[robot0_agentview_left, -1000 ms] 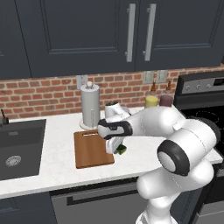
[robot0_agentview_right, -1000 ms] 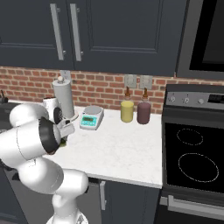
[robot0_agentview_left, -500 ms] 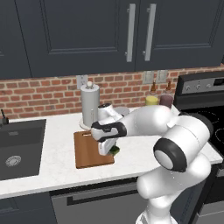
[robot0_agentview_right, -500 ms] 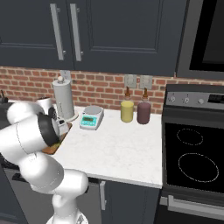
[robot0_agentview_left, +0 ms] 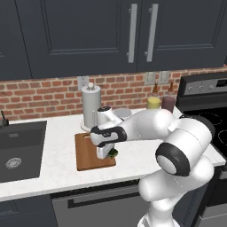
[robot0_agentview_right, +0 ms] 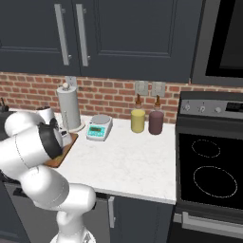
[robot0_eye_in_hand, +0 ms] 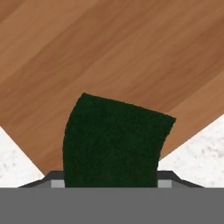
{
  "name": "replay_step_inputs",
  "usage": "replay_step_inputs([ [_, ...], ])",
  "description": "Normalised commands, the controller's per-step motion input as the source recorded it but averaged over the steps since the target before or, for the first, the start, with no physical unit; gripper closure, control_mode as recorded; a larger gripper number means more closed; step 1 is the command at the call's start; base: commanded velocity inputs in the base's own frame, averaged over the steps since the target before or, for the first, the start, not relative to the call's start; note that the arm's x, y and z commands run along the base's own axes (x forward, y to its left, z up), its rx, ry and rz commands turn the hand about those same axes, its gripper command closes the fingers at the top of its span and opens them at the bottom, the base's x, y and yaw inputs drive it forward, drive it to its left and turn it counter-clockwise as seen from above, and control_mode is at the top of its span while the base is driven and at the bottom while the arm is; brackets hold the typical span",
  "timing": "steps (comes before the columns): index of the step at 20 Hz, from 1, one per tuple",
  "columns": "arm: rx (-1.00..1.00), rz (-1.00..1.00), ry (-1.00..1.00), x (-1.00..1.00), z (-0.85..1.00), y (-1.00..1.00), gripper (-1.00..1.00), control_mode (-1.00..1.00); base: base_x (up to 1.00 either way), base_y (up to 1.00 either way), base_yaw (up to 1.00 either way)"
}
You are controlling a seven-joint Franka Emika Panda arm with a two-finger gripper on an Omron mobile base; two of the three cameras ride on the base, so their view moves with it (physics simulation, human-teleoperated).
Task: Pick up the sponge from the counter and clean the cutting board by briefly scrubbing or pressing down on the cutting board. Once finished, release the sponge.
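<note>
- Change first: over the last second I've swung the claw (robot0_agentview_left: 107, 154) leftward from the board's right edge to over the board (robot0_agentview_left: 91, 153) itself; the base views haven't shifted, so that's arm motion, not the camera.
- The claw is part-closed, clamped on the sponge (robot0_eye_in_hand: 114, 140); in the hand view the dark green block sits between the tips, with wood grain right behind it.
- In the left base view the sponge (robot0_agentview_left: 113, 153) peeks out green under the claw, low over the board's right part. Can't tell if it's touching the wood yet.
- My read: pickup is done and carry is done; the press or scrub on the board comes next, then release. Nothing released yet.
- Left to right in the left base view: sink (robot0_agentview_left: 17, 153) set in the worktop (robot0_agentview_left: 53, 175), then the board, a paper towel roll (robot0_agentview_left: 90, 106) behind it, two jars (robot0_agentview_left: 154, 103) by the wall, and the stove (robot0_agentview_left: 208, 115) at far right.
- The right base view gives a scale (robot0_agentview_right: 99, 127) between the roll and the jars, and the board corner (robot0_agentview_right: 66, 151) beside my arm.
- The worktop is white speckled stone, with a brick backsplash and dark cabinets above.
- In the hand view, white worktop (robot0_eye_in_hand: 199, 157) shows at both lower corners, so I'm near a board corner; I'd press more inboard.
</note>
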Motion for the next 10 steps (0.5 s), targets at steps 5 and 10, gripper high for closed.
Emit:
replay_step_inputs([
  [5,0.05,-0.04,0.0,-0.35,-0.04,0.0,1.0,-1.0,0.0,0.0,0.0],
  [10,0.03,-0.05,0.07,-0.27,-0.07,0.04,1.0,-1.0,0.0,0.0,0.0],
])
